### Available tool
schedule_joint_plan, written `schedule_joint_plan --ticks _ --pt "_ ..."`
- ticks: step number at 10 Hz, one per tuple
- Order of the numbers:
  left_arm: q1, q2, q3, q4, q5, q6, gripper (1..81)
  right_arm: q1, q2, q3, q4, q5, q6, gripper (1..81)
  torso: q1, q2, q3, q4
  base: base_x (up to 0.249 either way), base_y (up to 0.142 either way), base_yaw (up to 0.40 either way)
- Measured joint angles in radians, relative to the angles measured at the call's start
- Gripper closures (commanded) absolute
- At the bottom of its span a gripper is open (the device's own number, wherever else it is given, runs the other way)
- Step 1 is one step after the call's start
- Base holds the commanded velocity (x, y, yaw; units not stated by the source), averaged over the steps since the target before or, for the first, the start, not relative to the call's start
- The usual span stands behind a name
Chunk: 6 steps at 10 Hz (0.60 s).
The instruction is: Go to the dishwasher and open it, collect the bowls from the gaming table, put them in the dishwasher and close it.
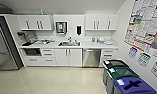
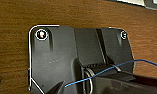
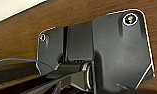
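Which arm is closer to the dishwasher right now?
Neither yet, as far as I can tell. The dishwasher stands shut across the floor, right of the sink. It sits a bit to the robot's right, so the right arm may suit better.

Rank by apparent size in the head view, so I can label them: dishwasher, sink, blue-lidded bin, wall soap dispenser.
1. blue-lidded bin, though nearness to the camera inflates it
2. dishwasher
3. sink
4. wall soap dispenser
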Motion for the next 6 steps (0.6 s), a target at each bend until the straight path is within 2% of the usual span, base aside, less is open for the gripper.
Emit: schedule_joint_plan --ticks 6 --pt "0.000 0.000 0.000 0.000 0.000 0.000 1.0 0.000 0.000 0.000 0.000 -0.001 0.000 1.0 0.000 0.000 0.000 0.000 0.138 0.000 0.000"
